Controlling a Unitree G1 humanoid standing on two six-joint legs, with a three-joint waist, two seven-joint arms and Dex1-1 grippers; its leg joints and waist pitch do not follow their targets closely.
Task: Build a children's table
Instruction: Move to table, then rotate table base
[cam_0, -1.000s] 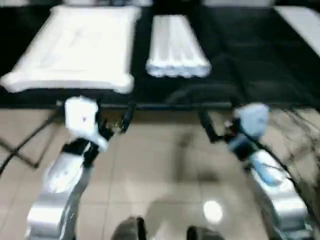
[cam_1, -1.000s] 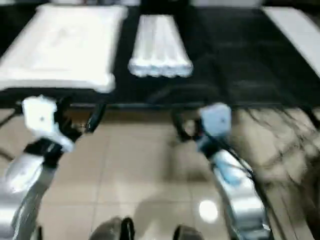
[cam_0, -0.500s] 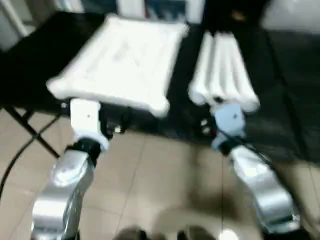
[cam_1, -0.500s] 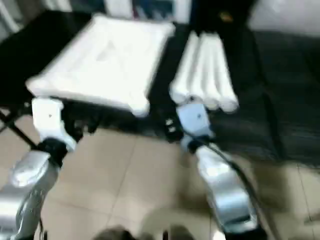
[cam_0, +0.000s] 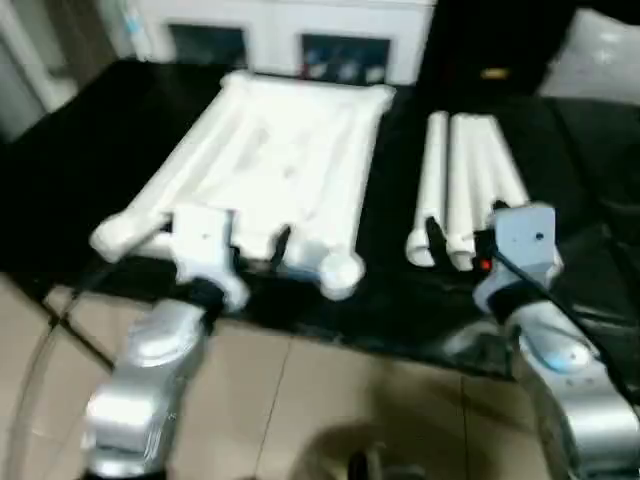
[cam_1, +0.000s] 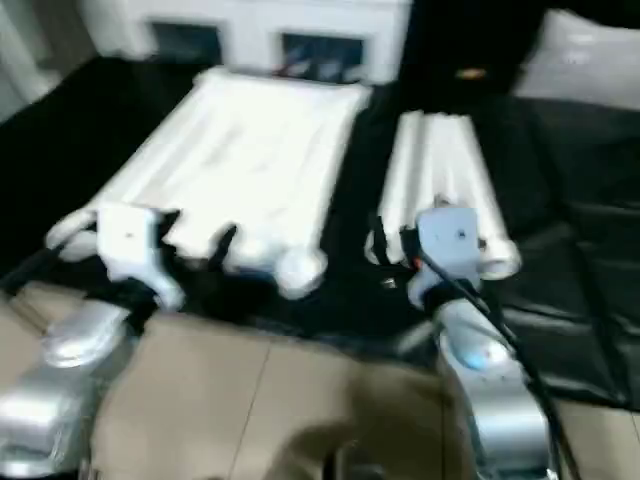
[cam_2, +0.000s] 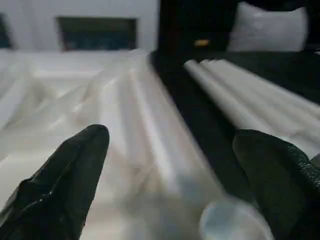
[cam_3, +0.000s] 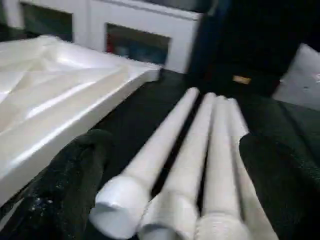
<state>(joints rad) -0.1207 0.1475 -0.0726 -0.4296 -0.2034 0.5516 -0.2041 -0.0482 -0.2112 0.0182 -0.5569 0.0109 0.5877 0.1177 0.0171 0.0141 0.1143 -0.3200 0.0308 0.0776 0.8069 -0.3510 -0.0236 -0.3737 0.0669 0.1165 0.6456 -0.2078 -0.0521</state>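
Nothing assembled yet, judging from how the parts lie. The table top (cam_0: 285, 165) lies underside up on the black worktable (cam_0: 70, 150), on the left side, ribs showing and round corner sockets free; the near-right socket (cam_0: 340, 272) sits at the table's near edge with nothing in it. The legs (cam_0: 465, 185) lie bundled side by side to the right of the top, apart from it across a strip of black cover, long axes running near to far, fat ends toward the robot. None is plugged in. The left gripper (cam_2: 170, 175) hovers at the near edge of the top, fingers spread wide, holding nothing; the near-right socket sits between its fingertips in the left wrist view, contact unclear. The right gripper (cam_3: 170, 185) is at the near ends of the legs, also wide open and empty, with the leg ends (cam_3: 117, 207) between its fingers but not clamped. Looks like the very start: first leg pick seems the step in hand. Left to do: grasp each leg, seat all four in the corner sockets, then turn the table upright. White cabinets (cam_0: 290, 40) stand behind the far edge.
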